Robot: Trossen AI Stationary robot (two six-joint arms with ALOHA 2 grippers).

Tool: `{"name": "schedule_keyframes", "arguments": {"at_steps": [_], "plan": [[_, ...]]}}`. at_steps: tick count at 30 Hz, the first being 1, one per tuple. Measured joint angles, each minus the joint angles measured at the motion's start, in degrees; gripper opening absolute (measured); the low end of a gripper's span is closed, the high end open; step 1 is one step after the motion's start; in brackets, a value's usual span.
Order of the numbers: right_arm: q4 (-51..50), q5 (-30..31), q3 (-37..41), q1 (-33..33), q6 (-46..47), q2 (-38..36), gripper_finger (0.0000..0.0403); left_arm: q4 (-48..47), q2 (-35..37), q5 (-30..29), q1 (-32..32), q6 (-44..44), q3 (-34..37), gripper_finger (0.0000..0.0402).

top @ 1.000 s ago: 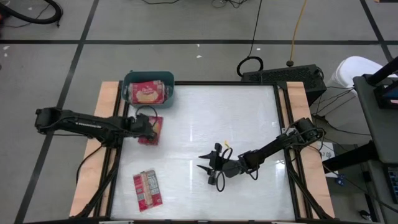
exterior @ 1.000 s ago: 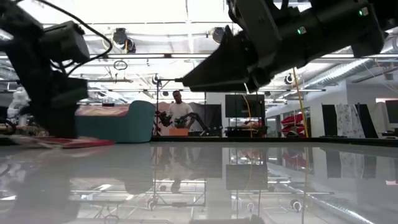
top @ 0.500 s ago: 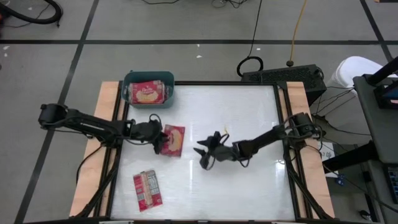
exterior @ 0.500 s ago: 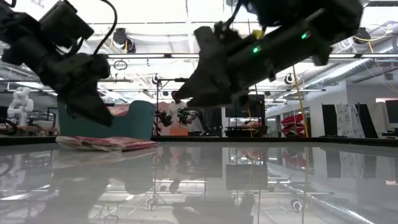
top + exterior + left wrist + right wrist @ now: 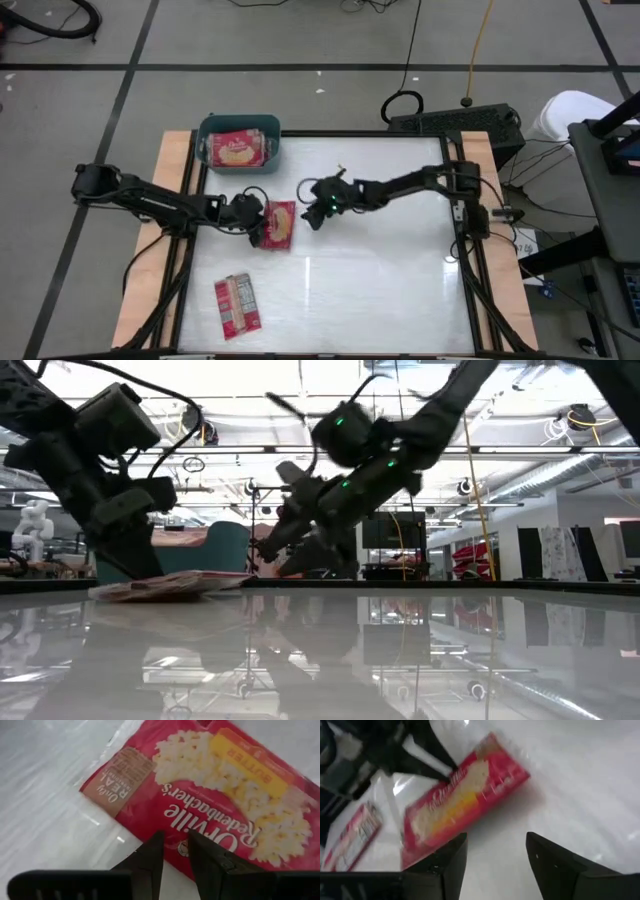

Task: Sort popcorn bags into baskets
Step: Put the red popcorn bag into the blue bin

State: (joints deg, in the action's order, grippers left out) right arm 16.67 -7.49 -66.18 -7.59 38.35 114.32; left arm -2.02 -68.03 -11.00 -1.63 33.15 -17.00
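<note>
Three popcorn bags show from above. One bag [image 5: 237, 150] sits face up inside the teal basket [image 5: 272, 146] at the table's far left corner. A second, the middle bag [image 5: 279, 224], lies face up on the table [image 5: 380, 280] a bit nearer than the basket, red with the yellow popcorn picture. The third, the back-up bag [image 5: 237, 304], lies with its pale printed back up near the front left edge, well apart from the other two.

Left gripper [image 5: 255, 218] is down at the left edge of the middle bag. In the left wrist view its fingers [image 5: 150, 857] stand close together with just a narrow gap, tips right over the bag's edge by the white lettering. Can't tell if they're actually pinching the edge or only touching it. Can't tell from the low view either if that bag is flat or partly raised.

Right gripper [image 5: 318, 207] reaches in from the right side and hangs just right of the same bag, not touching it. Its fingers [image 5: 445, 865] are clearly apart in the right wrist view, nothing between them, with the bag lying a little beyond the tips. In the low view it's up off the table, angled down toward the bag.

Someone stands far back in the room behind the table.
</note>
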Motion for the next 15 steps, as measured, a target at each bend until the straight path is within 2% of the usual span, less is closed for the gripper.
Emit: {"name": "schedule_keyframes", "arguments": {"at_steps": [4, 10, 15], "plan": [[-0.89, -6.22, -5.95, -2.63, 0.00, 4.76, 0.0212, 1.44, -3.16, -1.28, 0.16, -0.62, -0.17, 0.0093], [-3.38, -8.67, -13.06, -3.66, 0.74, 10.90, 0.0228, 4.97, -5.29, -2.18, 0.22, -2.04, -0.12, 0.0093], [-1.51, -10.75, -14.00, -3.13, -0.75, 12.24, 0.0219, 5.30, -5.40, -2.24, 0.22, -2.89, -0.08, 0.0093]]}}
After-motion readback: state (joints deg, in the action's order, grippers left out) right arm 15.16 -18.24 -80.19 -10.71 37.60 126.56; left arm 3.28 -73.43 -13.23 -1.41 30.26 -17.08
